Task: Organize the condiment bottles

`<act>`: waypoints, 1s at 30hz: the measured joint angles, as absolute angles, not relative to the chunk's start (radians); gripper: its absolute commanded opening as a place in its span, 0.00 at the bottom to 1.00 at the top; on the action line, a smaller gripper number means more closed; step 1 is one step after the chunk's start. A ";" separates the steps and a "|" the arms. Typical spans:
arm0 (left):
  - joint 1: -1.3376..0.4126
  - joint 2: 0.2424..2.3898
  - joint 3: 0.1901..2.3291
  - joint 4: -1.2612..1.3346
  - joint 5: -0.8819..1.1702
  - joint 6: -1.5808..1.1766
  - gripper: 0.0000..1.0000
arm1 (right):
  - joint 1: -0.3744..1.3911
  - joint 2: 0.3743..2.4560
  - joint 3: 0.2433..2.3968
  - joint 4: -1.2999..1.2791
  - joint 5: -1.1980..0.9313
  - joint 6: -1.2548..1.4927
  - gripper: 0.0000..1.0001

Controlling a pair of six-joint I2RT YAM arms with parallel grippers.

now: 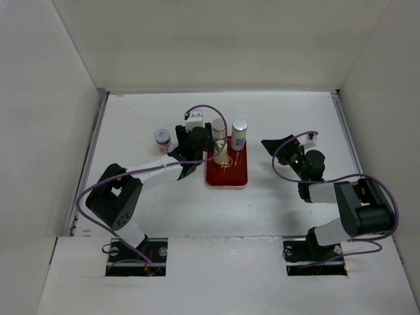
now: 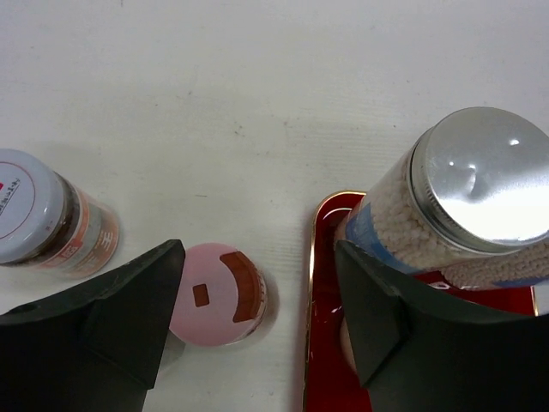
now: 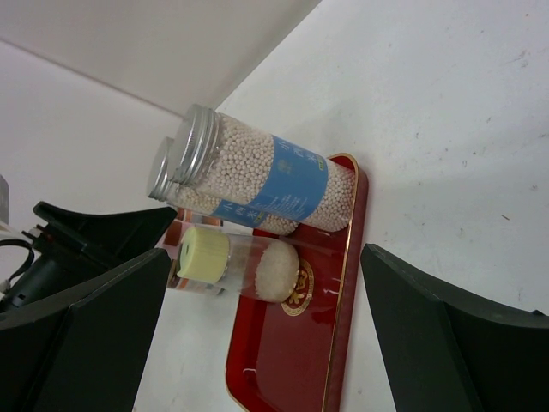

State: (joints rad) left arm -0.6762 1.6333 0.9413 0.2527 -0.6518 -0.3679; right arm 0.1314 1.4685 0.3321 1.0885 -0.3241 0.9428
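Two tall bead-filled jars with silver caps and blue labels (image 3: pixel 257 172) stand at the far end of the red tray (image 1: pixel 228 176). A jar with a yellow lid (image 3: pixel 232 262) stands in front of them. A pink-lidded jar (image 2: pixel 214 293) stands on the table just left of the tray (image 2: pixel 322 343). My left gripper (image 2: pixel 257 253) is open above it, its jaws straddling the jar and the tray's edge. A white-lidded jar (image 2: pixel 43 219) stands further left and also shows in the top view (image 1: pixel 162 137). My right gripper (image 1: pixel 277 146) is open and empty, right of the tray.
White walls enclose the table on the left, back and right. The near silver-capped jar (image 2: pixel 476 193) stands close to my left gripper's right finger (image 2: pixel 386 309). The near half of the tray (image 3: pixel 292 360) is bare.
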 measured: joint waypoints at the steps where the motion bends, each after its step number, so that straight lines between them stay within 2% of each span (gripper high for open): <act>1: -0.676 1.622 0.928 0.258 -0.651 -0.370 0.70 | 0.131 1.468 0.332 1.089 -0.324 0.943 1.00; 10: -0.677 1.501 0.841 0.296 -0.661 -0.376 0.69 | 0.131 1.468 0.332 1.090 -0.328 0.943 1.00; 19: -0.672 1.595 0.870 0.291 -0.660 -0.377 0.62 | 0.131 1.468 0.332 1.090 -0.331 0.943 1.00; 24: -0.661 1.654 0.904 0.268 -0.654 -0.377 0.54 | 0.131 1.468 0.332 1.090 -0.332 0.943 1.00; 25: -0.659 1.659 0.912 0.266 -0.654 -0.377 0.51 | 0.131 1.468 0.332 1.090 -0.332 0.943 1.00; 27: -0.654 1.668 0.928 0.266 -0.654 -0.377 0.38 | 0.131 1.468 0.332 1.090 -0.332 0.943 1.00; 30: -0.649 1.672 0.937 0.265 -0.648 -0.378 0.29 | 0.131 1.468 0.332 1.092 -0.333 0.943 1.00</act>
